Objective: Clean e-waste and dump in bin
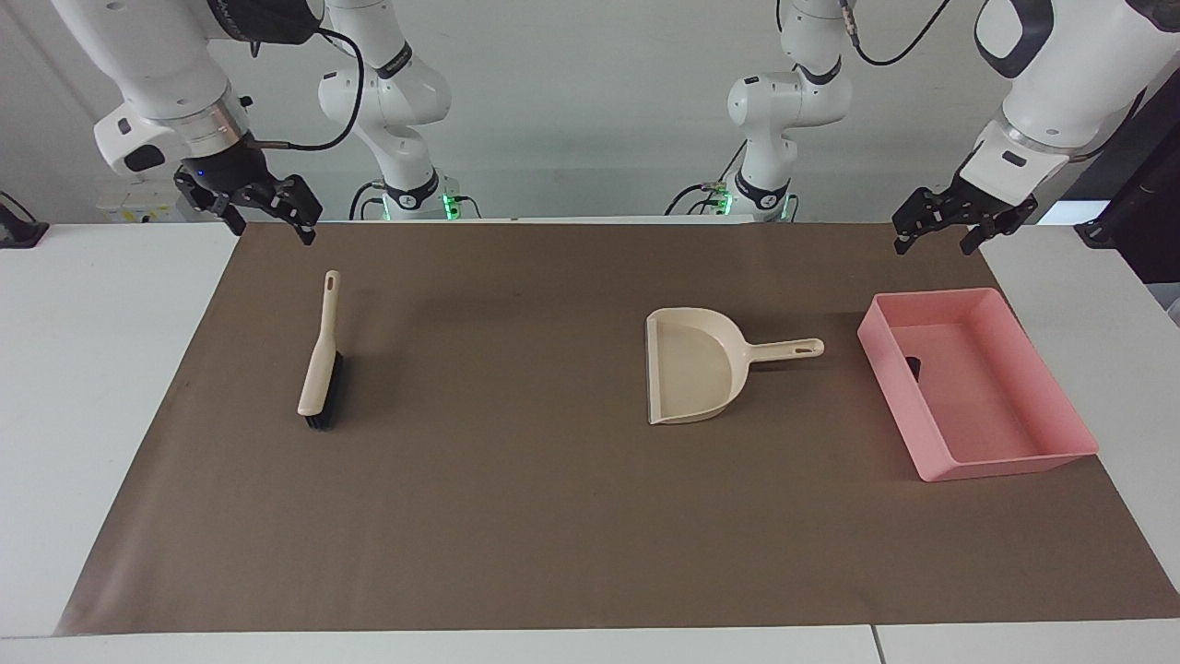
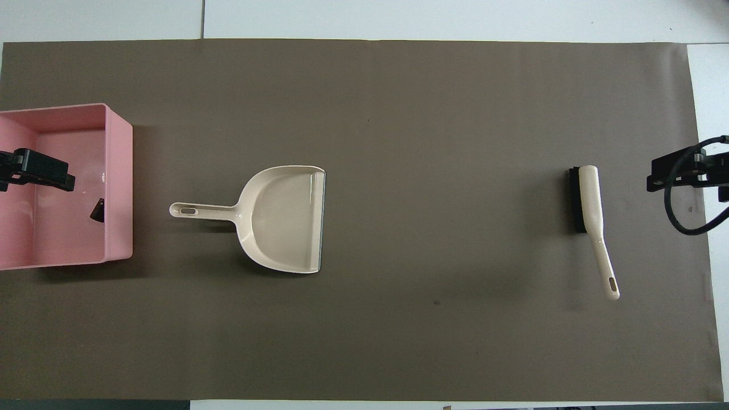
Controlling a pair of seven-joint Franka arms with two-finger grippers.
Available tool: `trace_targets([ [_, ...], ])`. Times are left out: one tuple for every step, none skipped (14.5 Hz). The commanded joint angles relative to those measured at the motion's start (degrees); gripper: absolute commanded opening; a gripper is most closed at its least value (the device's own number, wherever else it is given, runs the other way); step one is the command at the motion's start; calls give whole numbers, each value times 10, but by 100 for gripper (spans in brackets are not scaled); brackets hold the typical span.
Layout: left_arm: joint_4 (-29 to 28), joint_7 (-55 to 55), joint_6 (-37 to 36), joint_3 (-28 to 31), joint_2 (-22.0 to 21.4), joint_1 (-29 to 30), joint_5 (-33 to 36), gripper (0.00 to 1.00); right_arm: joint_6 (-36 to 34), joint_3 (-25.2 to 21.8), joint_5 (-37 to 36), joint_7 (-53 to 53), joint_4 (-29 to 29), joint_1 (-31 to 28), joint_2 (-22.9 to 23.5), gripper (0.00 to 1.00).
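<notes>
The pink bin [image 1: 1014,456] [image 2: 119,171] stands on the brown mat at the left arm's end. A dark cylinder [image 1: 913,367] [image 2: 97,210] lies inside it, against the wall nearest the dustpan. I cannot make out the white-and-green piece. My left gripper [image 1: 933,242] [image 2: 35,171] is open and empty, raised in the air; in the overhead view it lies over the bin. My right gripper [image 1: 269,229] [image 2: 686,173] is open and empty, raised over the mat's edge at the right arm's end, beside the brush.
A beige dustpan [image 1: 691,364] [image 2: 285,219] lies empty on the mat beside the bin, its handle toward the bin. A beige brush [image 1: 320,355] [image 2: 589,199] with black bristles lies toward the right arm's end. The brown mat [image 1: 516,507] covers most of the white table.
</notes>
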Motion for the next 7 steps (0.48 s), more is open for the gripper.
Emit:
trace_targets([
  [-23, -8, 17, 0, -17, -2, 12, 99, -4, 1, -5, -2, 5, -3, -1, 100],
  [-24, -9, 17, 0, -17, -1, 11, 99, -5, 1, -5, -2, 5, -3, -1, 100],
  [-24, -11, 17, 0, -17, 1, 11, 99, -5, 1, -5, -2, 5, -3, -1, 100],
  [-24, -12, 18, 0, -17, 1, 11, 99, -5, 1, -5, -2, 6, -4, -1, 100],
  [-24, -12, 18, -1, -17, 1, 11, 99, -5, 1, -5, -2, 5, -4, -1, 99],
  [-24, -12, 18, -1, -17, 2, 9, 99, -5, 1, -5, -2, 5, -4, -1, 100],
  [-24, -13, 18, -1, -17, 3, 9, 99, -4, 1, -5, -2, 6, -4, -1, 100],
])
